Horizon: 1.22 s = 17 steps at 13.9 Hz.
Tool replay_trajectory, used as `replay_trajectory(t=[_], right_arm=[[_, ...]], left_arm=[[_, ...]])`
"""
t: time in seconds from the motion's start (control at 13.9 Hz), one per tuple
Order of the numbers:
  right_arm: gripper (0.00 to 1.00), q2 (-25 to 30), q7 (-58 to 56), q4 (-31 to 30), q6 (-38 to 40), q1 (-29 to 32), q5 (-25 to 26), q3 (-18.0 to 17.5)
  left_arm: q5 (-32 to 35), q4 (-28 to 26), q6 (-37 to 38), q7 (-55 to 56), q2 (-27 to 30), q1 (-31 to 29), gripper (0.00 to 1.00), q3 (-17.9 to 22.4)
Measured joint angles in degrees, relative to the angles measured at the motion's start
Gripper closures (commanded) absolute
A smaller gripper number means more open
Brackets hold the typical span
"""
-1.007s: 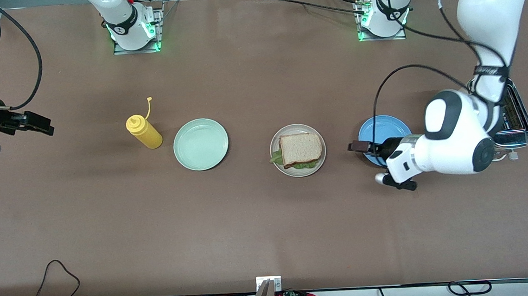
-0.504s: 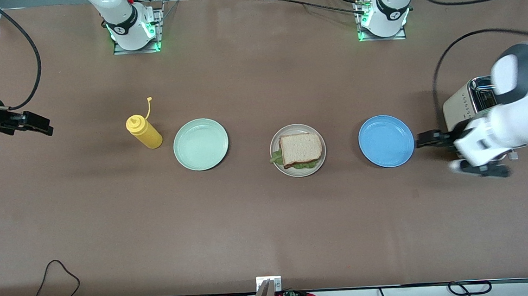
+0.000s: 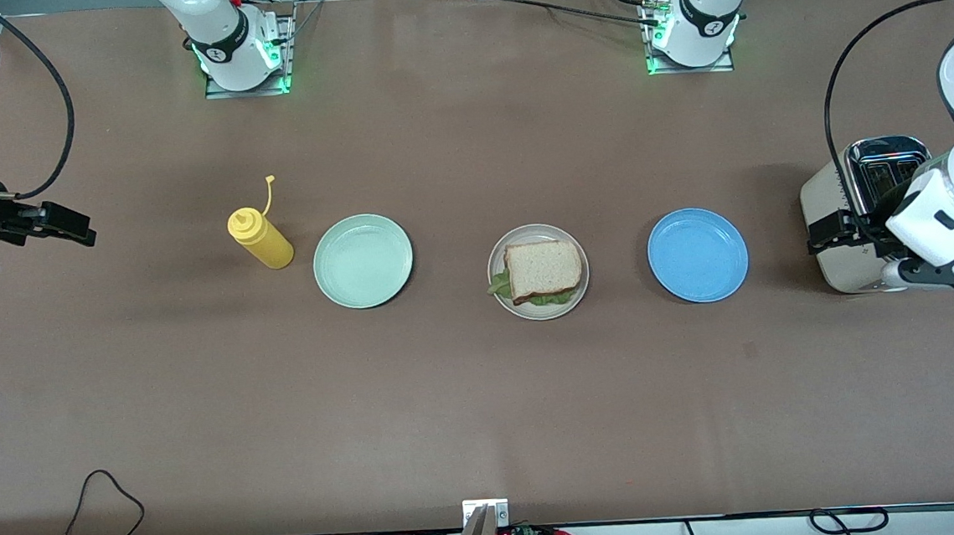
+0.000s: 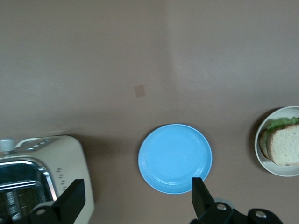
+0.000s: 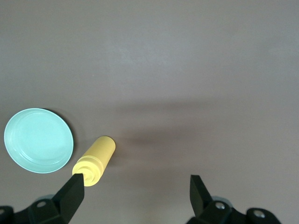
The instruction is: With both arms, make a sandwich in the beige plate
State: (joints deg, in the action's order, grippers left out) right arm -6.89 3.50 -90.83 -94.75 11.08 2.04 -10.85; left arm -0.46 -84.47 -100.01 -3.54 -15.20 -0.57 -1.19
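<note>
Two slices of speckled bread with lettuce between them already sit stacked as the sandwich [image 3: 544, 271] on the beige plate [image 3: 496, 253], so I judge the assembly done and the step in hand to be pulling clear. Taking that plate as my landmark: the blue plate [image 3: 698, 254] lies beside it toward my left arm's end of the desk [image 3: 487, 418], with the cream toaster [image 3: 847, 216] past that; the mint-green plate [image 3: 363, 261] lies beside it toward my right arm's end, with the yellow squeeze bottle [image 3: 260, 238] past that.

My left end effector [image 4: 136, 198] hangs over the toaster's edge, fingers apart and empty. My right end effector [image 5: 135, 193] waits over bare desk well apart from the beige plate, fingers likewise spread, gripping nothing.

Next I would only need to retreat without brushing the toaster.

Only the lettuce's edge peeks out, and the lower slice is covered. Both upper arms run out of frame.
</note>
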Motion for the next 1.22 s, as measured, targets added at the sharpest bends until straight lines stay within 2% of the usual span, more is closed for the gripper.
replay_trajectory(t=[0.22, 0.36, 0.58, 0.86, 1.01, 1.22], right_arm=[[0.0, 0.07, 0.0, 0.22, -0.13, 0.0, -1.82, -0.13], [0.0, 0.13, 0.74, 0.86, -0.22, 0.0, -1.97, -0.13], [0.0, 0.21, 2.85, 1.77, -0.22, 0.01, -1.98, -0.13], [0.0, 0.25, 2.84, 1.79, -0.22, -0.08, -1.44, -0.23], [0.0, 0.26, 2.82, 1.79, -0.22, -0.83, 0.94, -0.49], [0.0, 0.25, 2.85, 1.79, -0.23, -2.13, 1.63, -0.64]], left_arm=[[0.01, 0.21, 4.37, 1.98, 4.1, -0.46, 0.0, 1.9], [0.01, -0.64, 7.69, 3.23, 7.04, -3.45, 0.0, 0.7], [0.01, -3.15, 7.95, 3.39, 9.33, -6.3, 0.0, -1.02], [0.01, -9.58, 5.38, 4.22, 12.9, -6.34, 0.0, -1.92], [0.01, -13.85, 4.53, 4.27, 16.16, -6.34, 0.0, -2.05], [0.01, -16.28, 4.56, 4.29, 18.96, -6.34, 0.0, -2.45]])
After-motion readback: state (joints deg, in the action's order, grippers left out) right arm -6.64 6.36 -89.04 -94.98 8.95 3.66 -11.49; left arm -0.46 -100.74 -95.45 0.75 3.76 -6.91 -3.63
